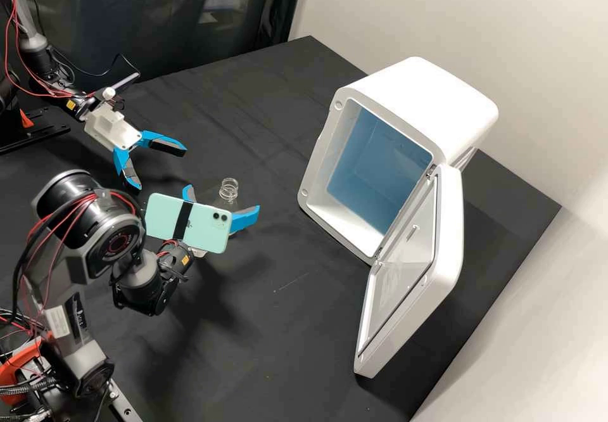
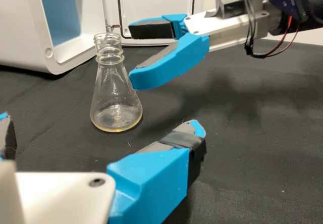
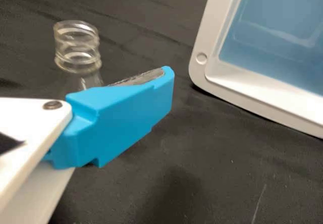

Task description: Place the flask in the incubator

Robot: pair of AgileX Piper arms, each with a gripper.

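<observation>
A clear, empty conical flask (image 1: 229,189) (image 2: 115,90) stands upright on the black bench, left of the incubator (image 1: 418,89). The incubator is a white box with a blue inside (image 3: 272,27), and its door (image 1: 437,244) hangs wide open. My right gripper (image 1: 221,201) (image 2: 132,55) is open and low at the flask, its fingertips just short of the glass. One right finger (image 3: 126,103) hides the flask's body (image 3: 75,45). My left gripper (image 1: 158,167) is open farther left, facing the flask, with nothing between its fingers (image 2: 161,168).
A mint-green phone (image 1: 187,222) is strapped on the right arm's wrist. Bare black bench lies between the flask and the incubator opening. The incubator sits near the bench's right edge, by the white wall. Cables hang at the far left.
</observation>
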